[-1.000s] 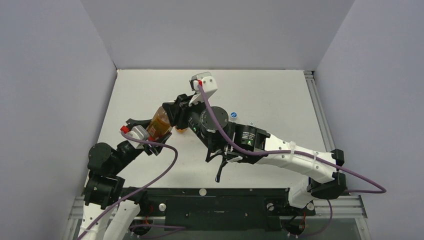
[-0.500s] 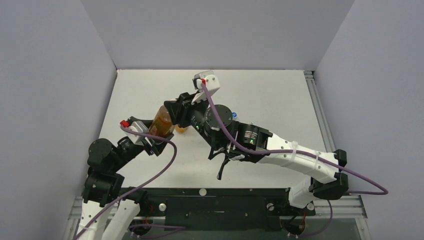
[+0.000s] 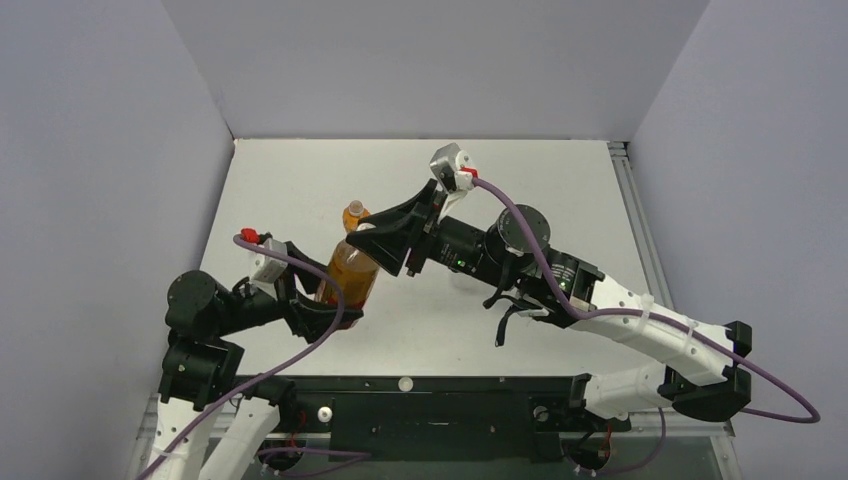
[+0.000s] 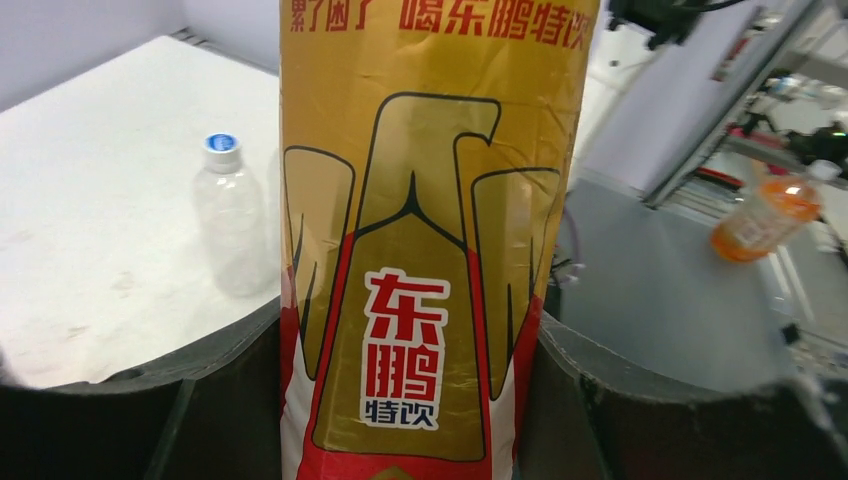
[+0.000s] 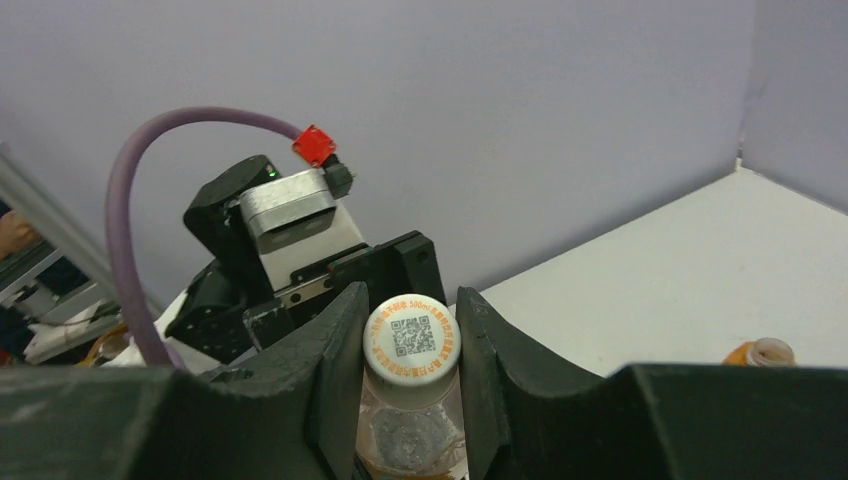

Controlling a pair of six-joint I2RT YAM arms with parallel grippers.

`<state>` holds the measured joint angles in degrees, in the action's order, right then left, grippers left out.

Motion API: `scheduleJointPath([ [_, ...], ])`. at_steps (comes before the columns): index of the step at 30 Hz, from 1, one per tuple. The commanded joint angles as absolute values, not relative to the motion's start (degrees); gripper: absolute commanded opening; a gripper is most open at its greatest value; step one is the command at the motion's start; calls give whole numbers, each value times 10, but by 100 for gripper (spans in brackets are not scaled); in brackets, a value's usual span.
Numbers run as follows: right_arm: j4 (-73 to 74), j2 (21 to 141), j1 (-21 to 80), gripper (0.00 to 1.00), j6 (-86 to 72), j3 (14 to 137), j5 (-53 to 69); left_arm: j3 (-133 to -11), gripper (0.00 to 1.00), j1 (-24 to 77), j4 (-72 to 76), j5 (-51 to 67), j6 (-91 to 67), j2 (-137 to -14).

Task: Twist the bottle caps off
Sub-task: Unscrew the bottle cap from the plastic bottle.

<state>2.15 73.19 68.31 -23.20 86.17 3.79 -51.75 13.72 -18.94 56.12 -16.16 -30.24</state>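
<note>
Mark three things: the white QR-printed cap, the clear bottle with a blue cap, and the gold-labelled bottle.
white round plastic cap with QR print (image 5: 411, 340), right wrist view, its flat top.
clear plastic bottle with blue cap (image 4: 232, 238), left wrist view, its body.
gold-labelled amber plastic bottle (image 4: 430, 230), left wrist view, its label.

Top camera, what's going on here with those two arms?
The left gripper holds a gold-labelled bottle by its body while the right gripper is shut on its white cap, set to twist it. A clear bottle with a blue cap and an orange bottle stand apart on the table.
</note>
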Motion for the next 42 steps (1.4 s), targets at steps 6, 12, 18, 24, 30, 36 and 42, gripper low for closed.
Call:
scheduleJointPath([
  [6, -43, 712, 685, 0, -224, 879, 215, -493, 0, 134, -27, 651, -304, -277],
  [12, -4, 718, 690, 39, -211, 895, 174, -496, 0, 133, -49, 633, -273, -272],
  [18, 87, 719, 728, 75, -173, 934, -21, -520, 1, 134, -190, 537, -76, -272],
  [24, 162, 750, 774, 80, -164, 990, -232, -504, 1, 133, -189, 453, 32, -263],
  [30, 184, 792, 796, 75, -180, 1030, -365, -484, 1, 134, -194, 405, 116, -252],
  [36, 203, 836, 796, 71, -194, 1069, -395, -472, 0, 134, -189, 366, 140, -243],
  [42, 221, 890, 789, 79, -203, 1127, -440, -462, 0, 134, -182, 313, 172, -240],
])
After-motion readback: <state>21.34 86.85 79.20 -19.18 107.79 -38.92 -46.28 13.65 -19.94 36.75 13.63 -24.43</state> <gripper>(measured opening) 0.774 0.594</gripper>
